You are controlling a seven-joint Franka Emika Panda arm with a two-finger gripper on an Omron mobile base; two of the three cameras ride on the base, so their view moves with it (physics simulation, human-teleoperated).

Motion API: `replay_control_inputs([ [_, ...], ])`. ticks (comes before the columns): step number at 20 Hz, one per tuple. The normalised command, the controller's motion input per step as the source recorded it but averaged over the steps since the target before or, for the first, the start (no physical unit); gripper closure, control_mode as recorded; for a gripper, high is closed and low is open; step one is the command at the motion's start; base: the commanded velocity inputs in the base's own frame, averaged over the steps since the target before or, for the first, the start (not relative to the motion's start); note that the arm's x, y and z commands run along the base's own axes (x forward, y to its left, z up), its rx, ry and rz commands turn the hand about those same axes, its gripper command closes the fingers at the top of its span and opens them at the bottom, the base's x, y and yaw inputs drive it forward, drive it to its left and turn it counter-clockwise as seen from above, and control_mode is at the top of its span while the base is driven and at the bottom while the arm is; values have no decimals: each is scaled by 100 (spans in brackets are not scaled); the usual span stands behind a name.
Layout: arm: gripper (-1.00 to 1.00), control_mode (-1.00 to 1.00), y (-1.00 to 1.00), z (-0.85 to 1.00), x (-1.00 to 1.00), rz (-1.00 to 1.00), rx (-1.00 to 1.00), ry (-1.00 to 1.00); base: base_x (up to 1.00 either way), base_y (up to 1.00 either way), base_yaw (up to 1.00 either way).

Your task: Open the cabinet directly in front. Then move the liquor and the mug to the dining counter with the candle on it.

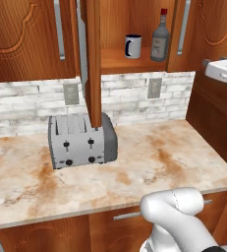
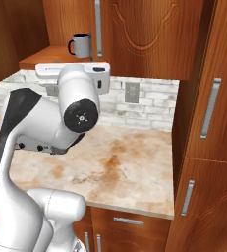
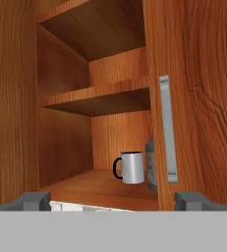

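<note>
Facing the open cabinet (image 3: 115, 103) with fingers spread wide and empty, the end effector (image 3: 112, 201) lines up on the mug (image 3: 131, 167); the right door (image 3: 165, 128) half-hides the liquor (image 1: 160, 43), risking a collision.

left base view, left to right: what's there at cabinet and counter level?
toaster → open cabinet door, edge-on → mug → liquor bottle → the arm's white hand

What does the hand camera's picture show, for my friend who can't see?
A small white mug with a dark handle stands on the bottom shelf of an open reddish-brown wooden cabinet. A door with a long silver bar handle partly covers its right side.
</note>
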Motion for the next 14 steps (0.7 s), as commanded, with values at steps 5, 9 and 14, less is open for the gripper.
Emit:
replay_control_inputs([
  [5,-100,-100,-30,0,-1,-9,0,-4,0,0,0],
  [9,-100,-100,0,0,0,-6,0,0,0,0,0],
  [14,-100,-100,0,0,0,-26,0,0,0,0,0],
])
